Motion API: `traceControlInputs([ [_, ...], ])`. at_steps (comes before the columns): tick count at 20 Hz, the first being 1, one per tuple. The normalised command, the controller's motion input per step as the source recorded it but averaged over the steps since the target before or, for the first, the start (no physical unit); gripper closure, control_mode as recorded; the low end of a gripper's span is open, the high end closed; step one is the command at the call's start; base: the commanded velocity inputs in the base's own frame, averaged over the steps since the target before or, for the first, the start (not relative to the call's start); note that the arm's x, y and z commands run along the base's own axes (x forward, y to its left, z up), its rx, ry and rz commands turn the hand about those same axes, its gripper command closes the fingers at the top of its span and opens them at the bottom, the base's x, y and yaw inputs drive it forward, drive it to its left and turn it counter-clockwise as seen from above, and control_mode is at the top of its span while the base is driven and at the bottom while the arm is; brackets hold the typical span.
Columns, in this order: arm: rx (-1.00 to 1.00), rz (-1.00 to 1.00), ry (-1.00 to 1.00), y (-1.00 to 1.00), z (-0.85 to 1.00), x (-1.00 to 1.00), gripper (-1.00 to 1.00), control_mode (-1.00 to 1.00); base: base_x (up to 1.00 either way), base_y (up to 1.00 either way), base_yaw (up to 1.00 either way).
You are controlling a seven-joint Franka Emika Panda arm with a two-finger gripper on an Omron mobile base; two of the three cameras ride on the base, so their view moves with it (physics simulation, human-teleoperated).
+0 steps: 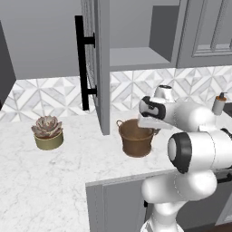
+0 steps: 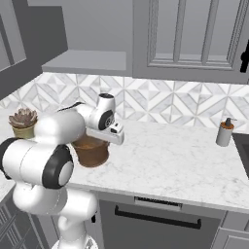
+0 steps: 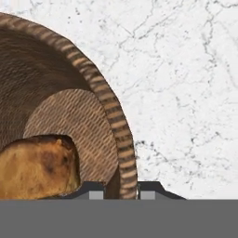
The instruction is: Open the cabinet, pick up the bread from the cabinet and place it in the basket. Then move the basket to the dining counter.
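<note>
Gripper (image 3: 121,191) clamped on the rim of the copper-brown basket (image 3: 122,139) — one finger inside, one outside. Bread (image 3: 37,165) lies in the basket; marble worktop (image 3: 186,93) beneath.

Base pair flanking; hand view downward

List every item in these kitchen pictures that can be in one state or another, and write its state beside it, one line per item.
cabinet: door swung open, shelf bare.
bread: lying inside the basket.
basket: upright on the marble worktop, holding the bread.
gripper: shut on the basket's rim, one fingertip inside, one outside.
succulent pot: upright on the worktop.
soap dispenser: upright near the backsplash.
</note>
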Motion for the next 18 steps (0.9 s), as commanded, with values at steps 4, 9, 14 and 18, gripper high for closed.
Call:
traceControlInputs([
  [4, 0.14, -0.38, -0.08, 0.07, 0.57, -0.57, 1.00, -1.00, 0.00, 0.00, 0.00],
  [9, 0.14, -0.41, -0.11, 0.06, 0.69, -0.56, 1.00, -1.00, 0.00, 0.00, 0.00],
  [14, 0.16, -0.37, -0.07, 0.20, 0.64, -0.49, 1.00, -1.00, 0.00, 0.00, 0.00],
  [18, 0.09, -0.30, 0.03, 0.23, 0.42, -0.34, 1.00, -1.00, 0.00, 0.00, 0.00],
])
